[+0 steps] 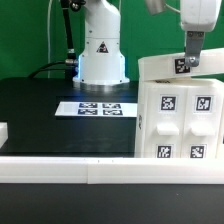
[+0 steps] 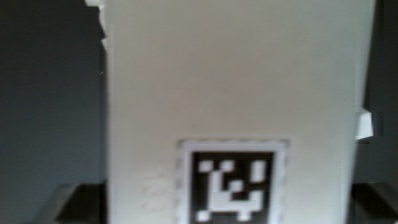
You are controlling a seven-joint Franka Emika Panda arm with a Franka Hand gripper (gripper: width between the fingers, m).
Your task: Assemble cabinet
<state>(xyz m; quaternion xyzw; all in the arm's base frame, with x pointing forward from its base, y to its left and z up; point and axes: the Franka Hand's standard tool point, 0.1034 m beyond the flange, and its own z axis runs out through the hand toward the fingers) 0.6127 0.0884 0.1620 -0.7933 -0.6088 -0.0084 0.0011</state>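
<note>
While the gripper point(image 1: 189, 62) meets the top edge of the cabinet point(image 1: 182, 110), its jaws stand wide apart, and we cannot tell whether they clamp the panel. We count one cabinet, upright at the exterior view's right on the black table point(image 1: 40, 115). Four tags face the camera. One marker board point(image 1: 96, 107) lies near the arm's base point(image 1: 102, 62).

Black tabletop point(image 1: 40, 110) under even, bright light. Green backdrop point(image 1: 25, 35) behind tabletop. White rail point(image 1: 60, 172) along tabletop's near edge. Marker board point(image 1: 98, 108) flat on tabletop, near centre.
</note>
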